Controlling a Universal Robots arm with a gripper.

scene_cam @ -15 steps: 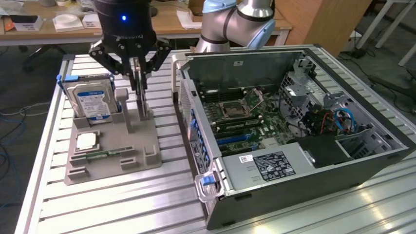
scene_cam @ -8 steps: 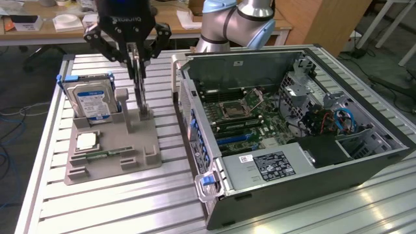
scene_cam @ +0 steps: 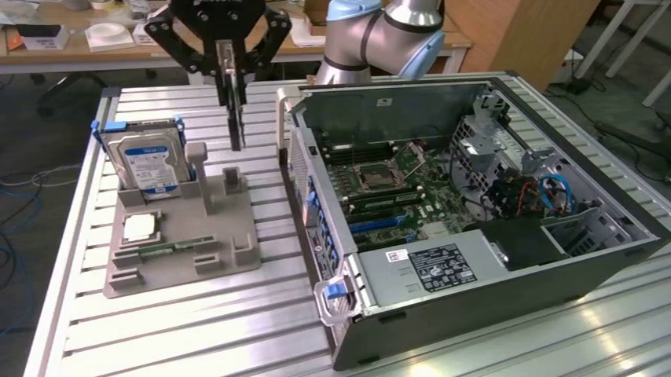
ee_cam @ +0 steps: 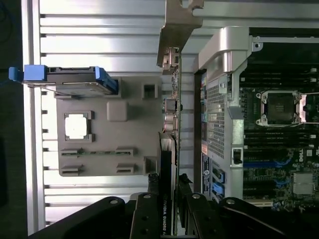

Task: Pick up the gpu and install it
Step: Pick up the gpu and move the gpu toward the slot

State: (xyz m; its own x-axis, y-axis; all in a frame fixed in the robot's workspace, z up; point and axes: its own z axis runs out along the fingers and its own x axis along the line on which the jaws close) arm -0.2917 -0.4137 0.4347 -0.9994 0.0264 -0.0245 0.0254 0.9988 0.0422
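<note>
From where I stand, the black linkage pincer (scene_cam: 231, 72) is clamped on the gpu (scene_cam: 235, 118), a thin green circuit card with a black cooler shroud. It hangs edge-on and upright beneath the fingers. The card is in the air, clear of the ribbed aluminium bench (scene_cam: 168, 330), its lower end apart from the slotted post of the grey moulded plastic holder (scene_cam: 225, 259) directly below it.

The wrist view looks down the card's length. There the gpu (ee_cam: 171, 124) sits over the gap between the holder (ee_cam: 134, 149) and the pale perforated side of the open black tower computer case (ee_cam: 222, 99). Its bare metal end bracket (ee_cam: 177, 27) is at the far end from the pincer (ee_cam: 168, 204), whose black fingers (ee_cam: 144, 214) press on both faces of the card.

In the holder, a silver hard drive with a blue label (scene_cam: 147, 161) stands upright in blue rails. A square silver processor chip (scene_cam: 140, 228) lies flat in a recess near it, and a small green memory stick (scene_cam: 168, 247) lies just beside that.

The computer case (scene_cam: 587, 267) lies on its side on the bench at the exterior view's right, with its green motherboard (scene_cam: 404, 196) exposed. The pale blue and silver arm (scene_cam: 383, 31) rises behind it.
</note>
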